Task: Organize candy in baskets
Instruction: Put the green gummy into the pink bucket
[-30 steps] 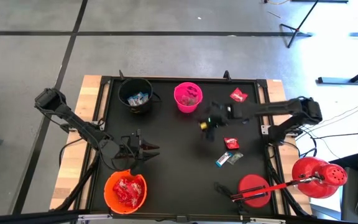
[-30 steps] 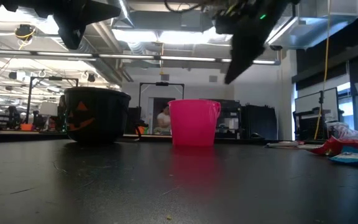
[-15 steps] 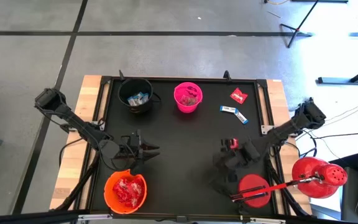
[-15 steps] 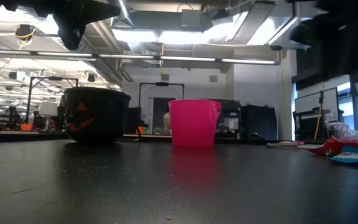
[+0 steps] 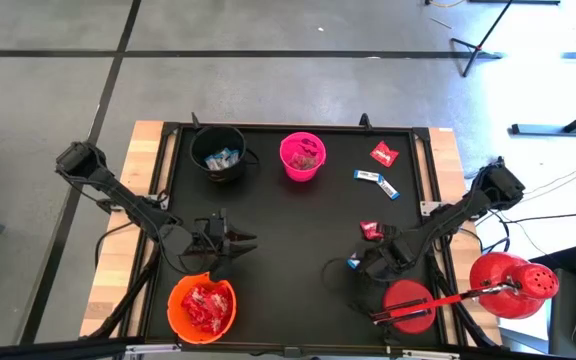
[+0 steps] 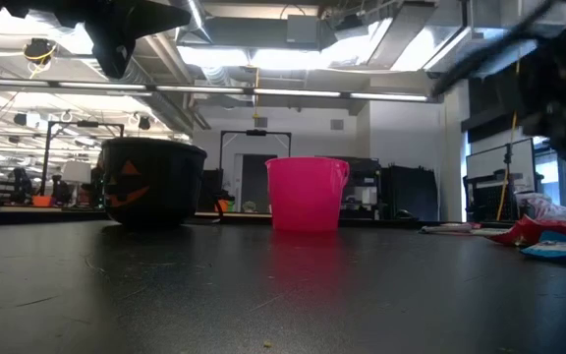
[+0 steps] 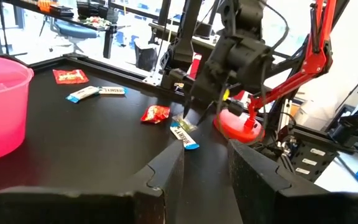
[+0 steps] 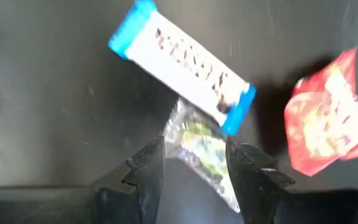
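Fingers of right gripper (image 8: pixel 194 163) spread over greenish candy (image 8: pixel 205 146) beside blue-and-white bar (image 8: pixel 182 65)

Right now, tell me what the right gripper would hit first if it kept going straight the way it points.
Probably the clear greenish-wrapped candy, which lies between the open fingers of the right gripper. The blue-and-white bar lies just beyond, seemingly overlapping it, and the red packet sits off to one side. Depth is uncertain.

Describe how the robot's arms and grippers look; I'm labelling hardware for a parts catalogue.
Both arms are dark, slender, jointed links with bulky joint housings. The left gripper has two matte black fingers with stepped, angular inner edges. The right gripper has the same notched black fingers. From the left wrist view, the right arm's wrist is a chunky black block with thin black cables looping over it.
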